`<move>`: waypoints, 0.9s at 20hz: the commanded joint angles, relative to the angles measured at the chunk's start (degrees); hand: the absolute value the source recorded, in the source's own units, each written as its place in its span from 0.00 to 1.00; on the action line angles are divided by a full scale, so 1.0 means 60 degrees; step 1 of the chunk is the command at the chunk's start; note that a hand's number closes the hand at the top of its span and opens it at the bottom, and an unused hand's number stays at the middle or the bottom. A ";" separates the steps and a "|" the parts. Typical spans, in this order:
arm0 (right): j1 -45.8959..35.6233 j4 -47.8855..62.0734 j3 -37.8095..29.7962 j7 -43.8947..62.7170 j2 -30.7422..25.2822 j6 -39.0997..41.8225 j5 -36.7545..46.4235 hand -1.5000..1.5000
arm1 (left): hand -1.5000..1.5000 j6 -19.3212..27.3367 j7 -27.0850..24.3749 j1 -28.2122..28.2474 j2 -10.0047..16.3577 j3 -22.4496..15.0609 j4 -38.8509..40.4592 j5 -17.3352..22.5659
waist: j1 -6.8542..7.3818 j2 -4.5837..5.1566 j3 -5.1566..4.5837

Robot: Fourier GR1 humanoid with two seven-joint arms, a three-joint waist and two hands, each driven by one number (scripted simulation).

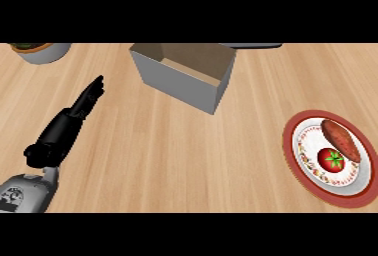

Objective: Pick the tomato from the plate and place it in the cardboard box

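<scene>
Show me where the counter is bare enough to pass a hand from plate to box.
Bare wood runs between the cardboard box and the plate, and across the middle to the left hand. Crowded on the plate, where the tomato lies beside a reddish oblong food.

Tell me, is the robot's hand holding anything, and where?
Nothing is held. The left hand is open, fingers straight, and the tomato lies on the plate.

Grey pot (pixel 46 52), sweet potato (pixel 341 140)
</scene>
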 commanded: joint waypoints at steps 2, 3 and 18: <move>0.0563 0.1358 -0.0165 -0.3304 -0.0485 0.0409 0.1785 0.00 | 0.50 -0.0032 -0.0395 -0.0290 -0.0273 -0.0064 0.0212 -0.0174 | 0.0141 0.0068 0.0006; 0.0645 0.1311 -0.0003 -0.3495 -0.0577 0.0292 0.2182 0.00 | 0.50 -0.0400 -0.0643 -0.0084 -0.0043 0.0204 0.0416 0.0128 | 0.0187 0.0064 -0.0004; 0.1173 -0.2820 0.2113 0.1035 -0.2358 0.0913 0.5636 0.00 | 0.50 -0.0864 -0.1138 -0.0031 0.0010 0.0563 0.1118 -0.0091 | 0.0125 0.0021 -0.0046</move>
